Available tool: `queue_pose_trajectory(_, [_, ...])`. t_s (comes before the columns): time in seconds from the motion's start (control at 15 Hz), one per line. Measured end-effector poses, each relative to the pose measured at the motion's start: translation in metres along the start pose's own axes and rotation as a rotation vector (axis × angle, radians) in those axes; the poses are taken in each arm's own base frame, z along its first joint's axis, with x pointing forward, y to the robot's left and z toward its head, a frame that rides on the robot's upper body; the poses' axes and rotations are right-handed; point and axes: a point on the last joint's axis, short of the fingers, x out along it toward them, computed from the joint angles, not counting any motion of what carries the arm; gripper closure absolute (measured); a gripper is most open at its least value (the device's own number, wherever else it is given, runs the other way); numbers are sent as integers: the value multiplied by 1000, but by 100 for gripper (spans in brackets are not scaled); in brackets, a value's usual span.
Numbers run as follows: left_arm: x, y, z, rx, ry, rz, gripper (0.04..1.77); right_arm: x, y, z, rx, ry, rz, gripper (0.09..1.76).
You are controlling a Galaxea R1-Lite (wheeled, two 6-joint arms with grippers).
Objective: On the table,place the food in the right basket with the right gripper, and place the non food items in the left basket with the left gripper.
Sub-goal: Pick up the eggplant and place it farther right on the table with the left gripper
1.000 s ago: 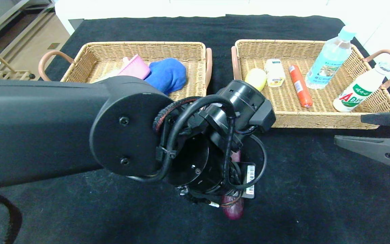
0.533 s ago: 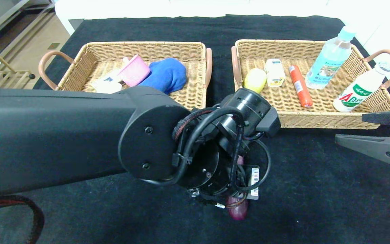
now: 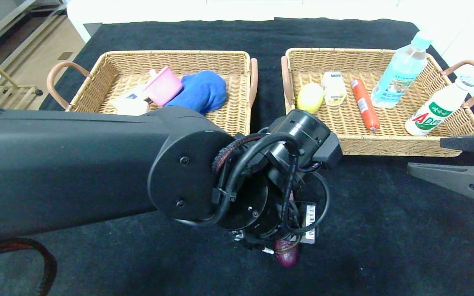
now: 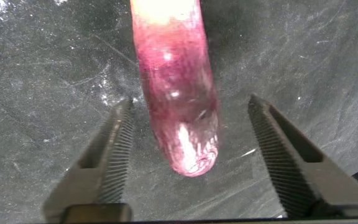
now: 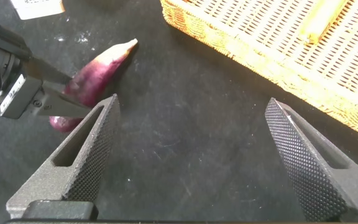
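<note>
A purple eggplant (image 3: 287,255) lies on the black table near the front, mostly hidden under my left arm's wrist (image 3: 290,164). In the left wrist view my left gripper (image 4: 191,104) is open, and the eggplant's rounded end (image 4: 178,99) lies between its two fingers without touching them. The eggplant also shows in the right wrist view (image 5: 95,74). My right gripper (image 3: 424,156) is open and empty at the right edge, in front of the right basket (image 3: 385,150). In its own view the right gripper (image 5: 192,102) is above bare black cloth.
The left basket (image 3: 97,65) holds a pink cup (image 3: 163,85), a blue cloth (image 3: 202,90) and a white item (image 3: 130,102). The right basket holds a yellow fruit (image 3: 310,97), a white packet (image 3: 333,87), an orange sausage (image 3: 365,103) and two bottles (image 3: 401,72).
My left arm has moved toward the near right and is still over the eggplant, and about as much of the eggplant shows as before. The right gripper has not moved.
</note>
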Motion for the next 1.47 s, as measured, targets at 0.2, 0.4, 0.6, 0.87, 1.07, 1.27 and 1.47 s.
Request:
queue_pose_trajectory(0.2, [-1, 0, 0, 0, 1, 1, 33, 0, 0, 0, 0, 0, 1, 14])
queue_pose_trajectory(0.4, [-6, 2, 1, -1, -10, 5, 25, 0, 0, 0, 0, 0, 1, 14])
queue_pose_trajectory(0.6, [-24, 7, 6, -4, -47, -8, 20, 0, 0, 0, 0, -1, 0, 14])
queue_pose_trajectory(0.87, [-61, 27, 17, 7, -123, -20, 16, 1, 0, 0, 1, 3, 0, 14])
queue_pose_trajectory(1.07, [-87, 48, 17, 60, -164, -9, 14, 3, 0, -1, 2, 9, 1, 14])
queue_pose_trajectory(1.27, [-107, 70, 12, 122, -191, 15, 12, 5, -1, -2, 5, 17, 3, 14])
queue_pose_trajectory(1.47, [-122, 87, 7, 137, -200, 5, 12, 8, -1, -3, 6, 26, 4, 14])
